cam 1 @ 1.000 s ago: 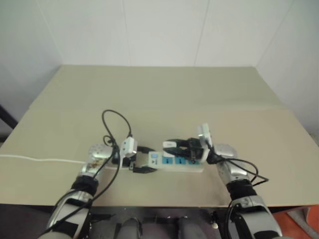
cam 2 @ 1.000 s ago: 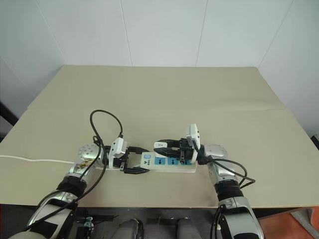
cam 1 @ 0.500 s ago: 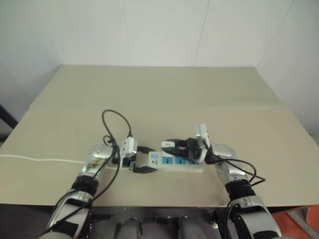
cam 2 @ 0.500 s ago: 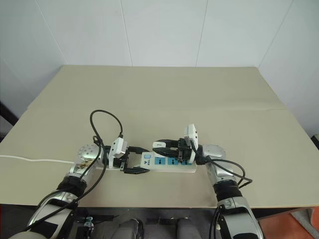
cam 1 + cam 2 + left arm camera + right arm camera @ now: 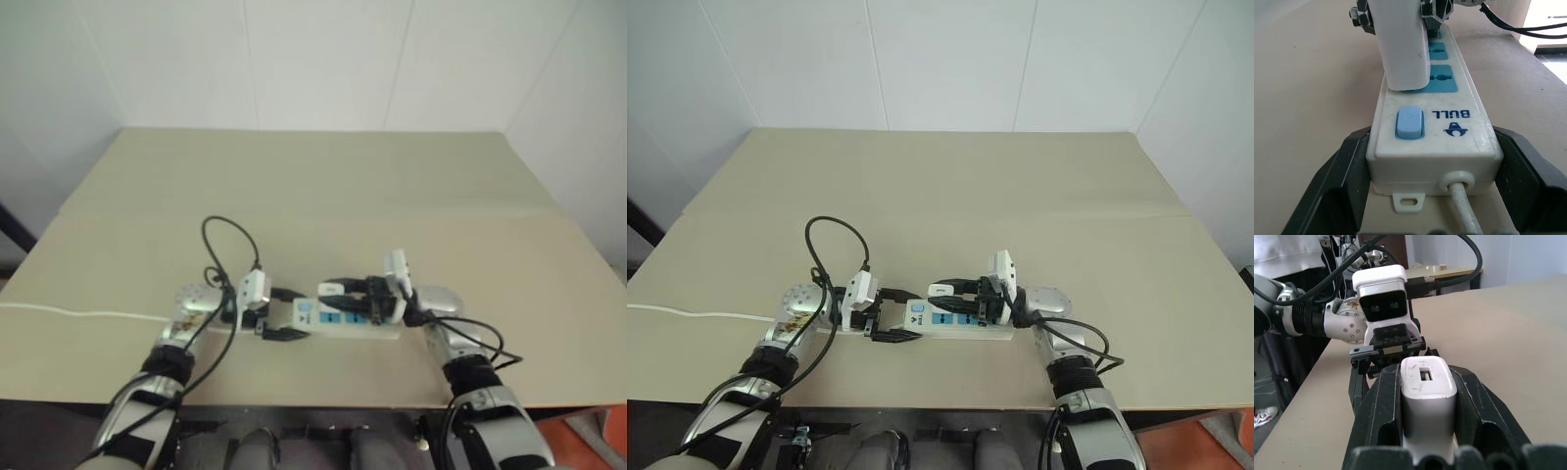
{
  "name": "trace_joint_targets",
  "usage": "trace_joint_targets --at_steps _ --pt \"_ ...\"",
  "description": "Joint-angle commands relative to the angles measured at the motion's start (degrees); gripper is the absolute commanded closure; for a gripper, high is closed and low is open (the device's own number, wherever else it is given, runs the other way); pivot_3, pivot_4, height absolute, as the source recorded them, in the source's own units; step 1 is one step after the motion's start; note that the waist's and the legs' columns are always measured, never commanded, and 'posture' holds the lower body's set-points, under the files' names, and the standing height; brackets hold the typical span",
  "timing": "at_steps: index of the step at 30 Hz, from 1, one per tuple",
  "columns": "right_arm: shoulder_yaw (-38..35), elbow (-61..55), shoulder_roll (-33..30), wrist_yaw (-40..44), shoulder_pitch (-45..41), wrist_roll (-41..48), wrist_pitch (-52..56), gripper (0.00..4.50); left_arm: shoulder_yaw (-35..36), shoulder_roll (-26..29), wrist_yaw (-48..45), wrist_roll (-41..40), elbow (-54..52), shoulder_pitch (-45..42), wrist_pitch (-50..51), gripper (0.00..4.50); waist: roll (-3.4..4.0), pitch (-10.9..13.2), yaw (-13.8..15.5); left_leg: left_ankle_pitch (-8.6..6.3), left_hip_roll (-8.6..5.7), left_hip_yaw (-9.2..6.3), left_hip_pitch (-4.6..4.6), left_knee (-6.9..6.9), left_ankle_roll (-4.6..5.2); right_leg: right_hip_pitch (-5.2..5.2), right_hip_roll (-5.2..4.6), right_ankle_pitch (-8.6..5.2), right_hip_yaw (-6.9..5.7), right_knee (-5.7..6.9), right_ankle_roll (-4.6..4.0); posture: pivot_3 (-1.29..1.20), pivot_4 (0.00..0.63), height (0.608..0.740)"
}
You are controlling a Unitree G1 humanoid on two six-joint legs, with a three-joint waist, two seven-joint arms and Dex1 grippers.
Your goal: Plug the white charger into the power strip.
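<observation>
Lowered, right hand (image 5: 955, 297) presses one white charger (image 5: 1400, 46) onto one power strip (image 5: 1449, 117).

I read the power strip (image 5: 1432, 147) as smooth white plastic with a slight sheen, its switch (image 5: 1409, 123) a matt pale-blue plastic and its cord (image 5: 1463, 211) a dull white rubbery sleeve. The charger (image 5: 1427, 396) looks like satin white plastic, faintly scuffed. My gripper fingers (image 5: 1376, 423) are matt black plastic. The table (image 5: 950, 186) is a flat, matt beige board.
</observation>
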Motion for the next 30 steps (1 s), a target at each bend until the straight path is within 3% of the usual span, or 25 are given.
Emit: trace_joint_targets --at_steps 1,9,24,30 --pt "1.7 1.7 -1.4 1.9 1.9 -2.5 -2.2 3.39 -1.0 0.1 0.1 1.9 0.4 0.5 -0.3 1.25 0.0 0.0 0.0 0.0 0.0 0.0 0.0 0.0 0.0 0.0 0.0 0.0 0.0 0.0 0.0 0.0 0.15 0.74" --pt "5.2 3.8 -3.3 1.9 0.3 -3.3 5.6 3.39 -1.0 0.3 -0.8 1.1 -0.8 1.0 0.7 1.25 0.01 0.0 0.0 0.0 0.0 -0.01 0.23 -0.01 0.0 0.28 0.0 -0.02 -0.02 -0.06 0.01 0.0 0.15 0.74" --pt "6.6 7.1 -3.6 -3.5 3.0 -6.7 3.4 3.39 -0.8 0.5 -0.8 1.3 -0.9 0.8 0.9 1.25 -0.06 -0.6 -0.2 -0.02 0.03 -0.02 0.64 -0.16 0.0 0.7 0.0 -0.1 -0.03 -0.24 0.1 0.0 0.15 0.74" --pt "7.1 6.7 -3.4 -3.7 3.9 -6.8 -2.0 3.39 -0.7 0.6 -0.9 1.6 -1.0 0.9 1.0 1.25 -0.09 -1.0 -0.2 -0.01 0.03 0.0 0.79 -0.33 -0.01 0.76 0.0 -0.14 -0.02 -0.28 0.08 0.0 0.15 0.74"
